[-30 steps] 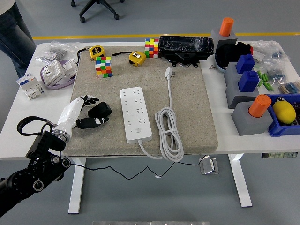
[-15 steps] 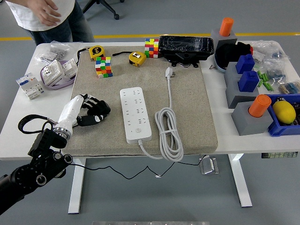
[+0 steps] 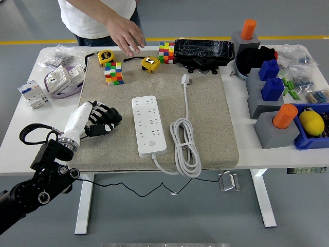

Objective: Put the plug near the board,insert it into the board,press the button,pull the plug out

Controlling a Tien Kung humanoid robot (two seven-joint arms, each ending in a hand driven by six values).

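Lower left of frame: the left hand rests on the grey mat, its fingers closed around the small black plug. It lies just left of the power board, apart from it, and well apart from the board's own plug. That posture reads as a grasp in progress, not a parked or start position. The right hand is not in view.

Upper left: small electrical parts sit on the bare table, off the mat, evidently kept clear of the work area.

Upper centre: a person's hand reaches in over the far edge, fingers spread, above a yellow tape measure and near a colour cube. It holds nothing; whether it is arranging props cannot be told.

Centre: the board lies lengthwise on the mat, sockets up, its button at the near end. All sockets appear empty.

Right of centre: the board's own plug lies loose at the mat's far side, up and right of the board, across it from the left hand. Its white cable runs down into a coil beside the board and on into the board's near end. In my judgement the first step of the task has begun.

Right edge: grey blocks with blue and orange pegs stand off the mat, unrelated.
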